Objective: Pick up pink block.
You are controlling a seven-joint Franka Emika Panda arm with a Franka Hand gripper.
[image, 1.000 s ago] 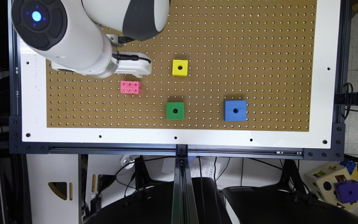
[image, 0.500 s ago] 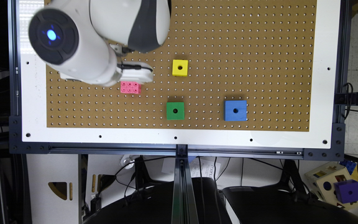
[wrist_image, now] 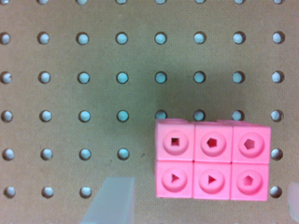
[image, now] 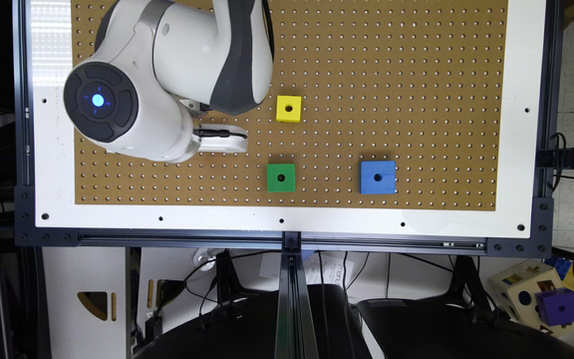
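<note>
Trouble could start with where the claw (wrist_image: 201, 205) sits over the pink block (wrist_image: 212, 159). In the wrist view the claw is wide open and holds nothing. One pale fingertip (wrist_image: 110, 200) shows on one side of the block, and a sliver of the other shows at the picture's edge past the block's far end. The block lies flat on the brown pegboard (wrist_image: 70, 93), studs up, between the two tips, about as near to one as to the other.

If the claw goes down like this, I think a tip could land on the block's end, or bump it and turn it. Then the squeeze might only push it along the board.

In the exterior view the arm (image: 167, 80) is left of the yellow cube (image: 288, 108) and green cube (image: 281, 177), so those look safe from a knock.
</note>
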